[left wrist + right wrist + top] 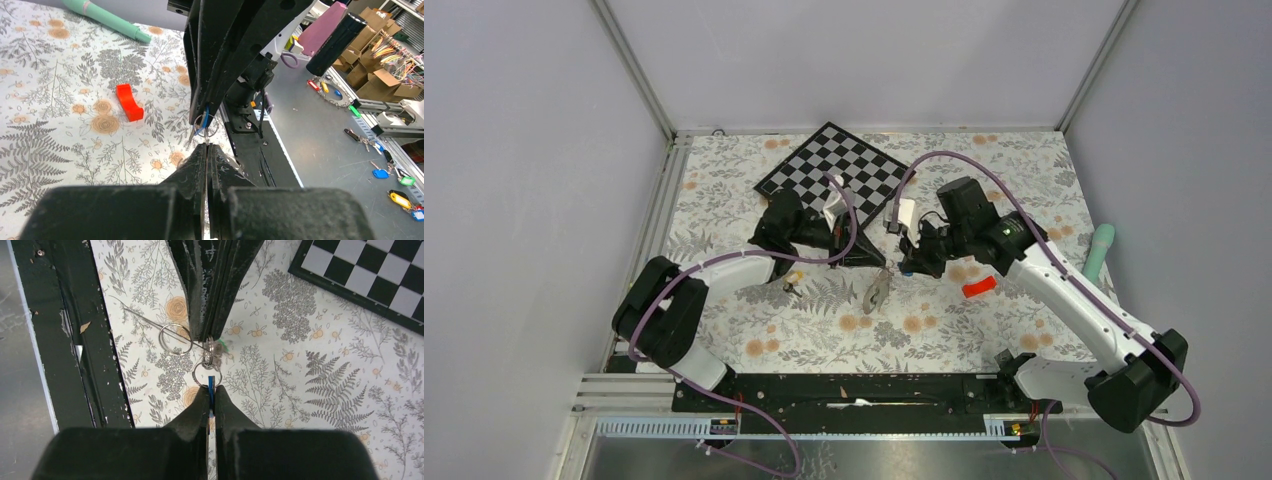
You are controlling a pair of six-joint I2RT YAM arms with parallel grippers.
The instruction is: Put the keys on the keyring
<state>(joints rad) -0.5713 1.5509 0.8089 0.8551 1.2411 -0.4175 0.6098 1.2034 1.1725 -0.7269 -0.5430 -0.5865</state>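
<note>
My two grippers meet tip to tip above the flowered table mat. The left gripper (871,257) (206,148) is shut on a thin metal edge of the keyring (877,293), which hangs down grey and oval below the fingertips. In the right wrist view the left gripper (207,338) comes in from the top, and a wire ring (175,339) dangles beside it. My right gripper (903,264) (211,391) is shut on a key's blue tag (211,384) (204,113). That tag's small ring (207,374) touches the metal held by the left fingers. A yellow-tagged key (792,283) lies on the mat to the left.
A chessboard (844,170) lies behind the grippers. A red curved piece (979,287) (127,102) and a mint green cylinder (1101,250) (107,17) lie to the right. The black base rail (854,390) runs along the near edge.
</note>
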